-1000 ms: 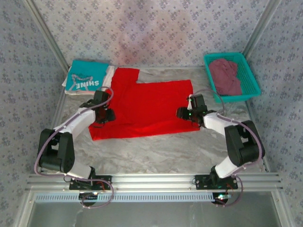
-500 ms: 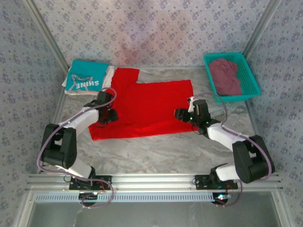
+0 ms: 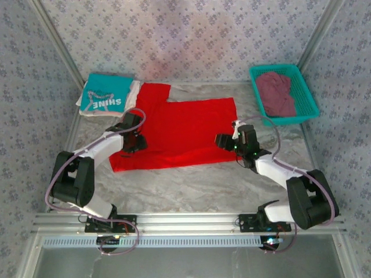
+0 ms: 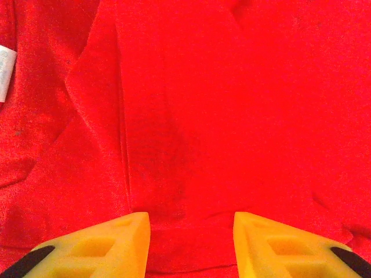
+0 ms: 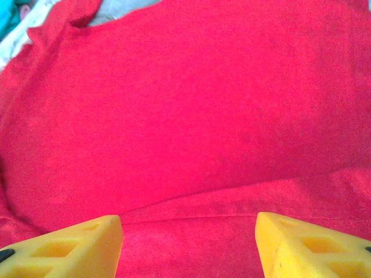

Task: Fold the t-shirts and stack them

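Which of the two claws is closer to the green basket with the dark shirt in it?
Right. The right gripper is over the edge of the red t-shirt nearest the basket; the left gripper is over its opposite edge.

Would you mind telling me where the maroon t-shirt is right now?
In the top view, the maroon t-shirt lies crumpled inside the teal basket at the far right, just beyond the right edge of the spread red t-shirt.
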